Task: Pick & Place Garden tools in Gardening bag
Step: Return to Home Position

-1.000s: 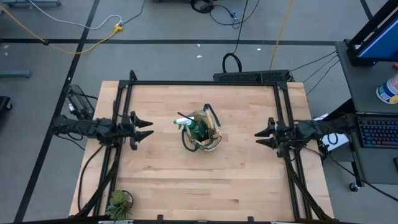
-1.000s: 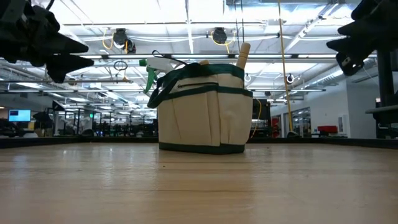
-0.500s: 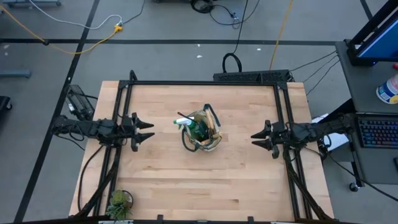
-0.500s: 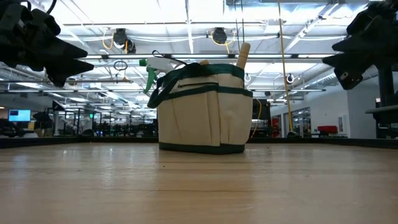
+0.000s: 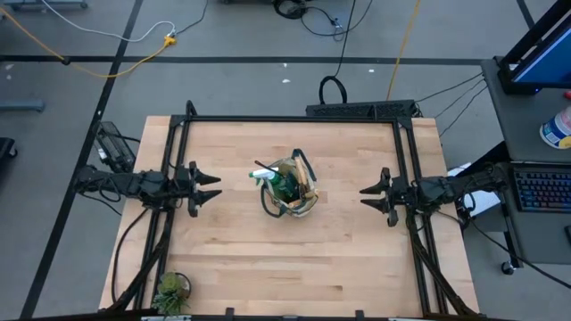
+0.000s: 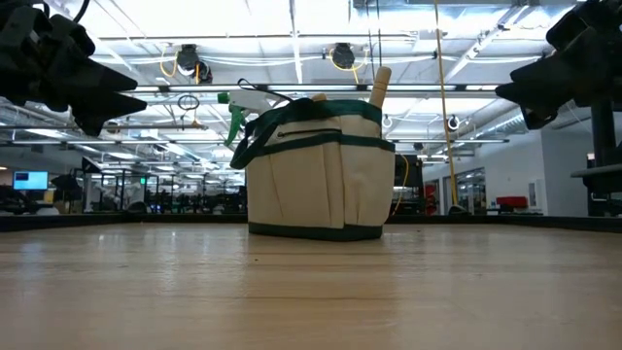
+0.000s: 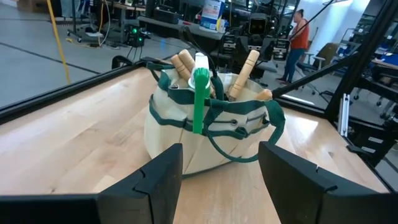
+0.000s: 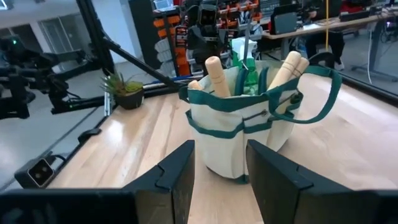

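The beige gardening bag (image 5: 290, 188) with green trim stands upright on its round base at the table's middle. Several wooden tool handles (image 8: 214, 74) and the green spray bottle with white head and green trigger (image 7: 200, 93) stick out of its top. My left gripper (image 5: 214, 185) hovers open and empty to the bag's left. My right gripper (image 5: 367, 198) hovers open and empty to the bag's right. Both point level at the bag, clear of it. Pruners and gloves do not show.
A small leafy potted plant (image 5: 169, 290) stands at the table's near left corner. Black frame rails (image 5: 294, 119) run along the table's far, left and right sides. Bare wood lies all around the bag. A person (image 7: 300, 37) stands far beyond the table.
My right gripper has moved a little toward the bag, staying level and open. The bag and my left gripper have kept still.
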